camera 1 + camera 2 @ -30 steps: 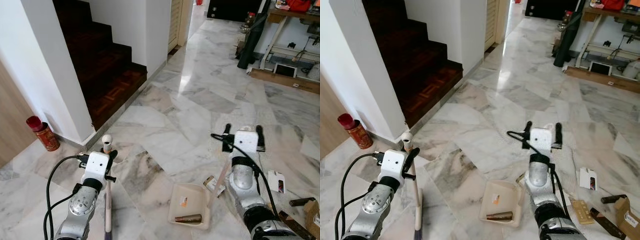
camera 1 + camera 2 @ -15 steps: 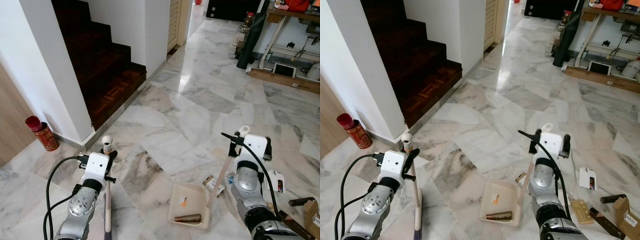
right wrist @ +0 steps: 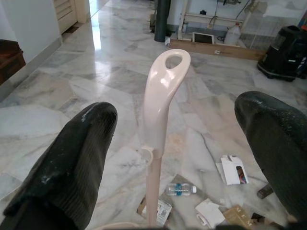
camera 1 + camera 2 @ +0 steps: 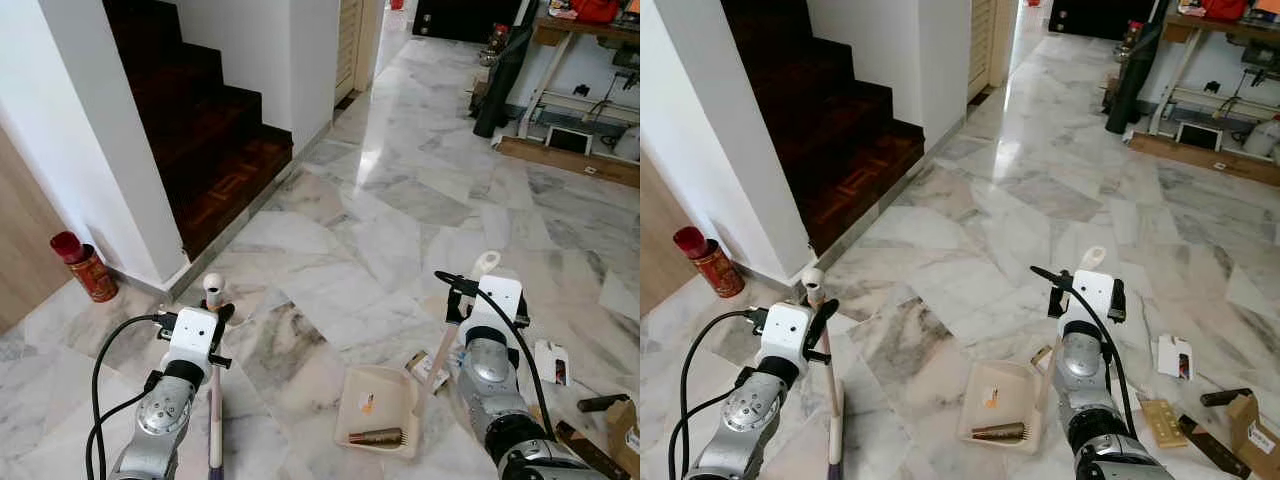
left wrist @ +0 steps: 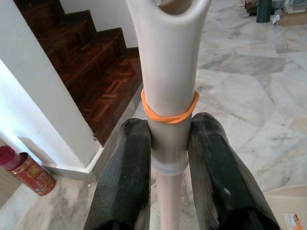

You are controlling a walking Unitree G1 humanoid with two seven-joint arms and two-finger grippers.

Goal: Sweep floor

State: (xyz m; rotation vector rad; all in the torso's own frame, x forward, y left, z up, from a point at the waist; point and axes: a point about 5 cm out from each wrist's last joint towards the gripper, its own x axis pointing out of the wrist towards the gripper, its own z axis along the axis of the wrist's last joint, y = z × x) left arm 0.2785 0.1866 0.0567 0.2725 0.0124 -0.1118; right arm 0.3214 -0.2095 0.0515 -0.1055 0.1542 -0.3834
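Between my right jaws [image 3: 168, 143], spread wide, stands the dustpan handle [image 3: 160, 105], upright and touching neither finger; its pan [image 4: 378, 408] rests on the floor below. My left jaws [image 5: 168, 158] clamp the broom handle [image 5: 168, 86], also upright. Closing the right is probably next.

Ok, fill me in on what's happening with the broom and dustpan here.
The robot is sweeping up on a marble floor. Its left end effector is clamped on the upright broom handle, just below an orange rubber band. Its right end effector is open, fingers on either side of the dustpan handle without gripping it. The dustpan rests on the floor between the arms with a small brown object in it. Scattered litter lies to the robot's right.
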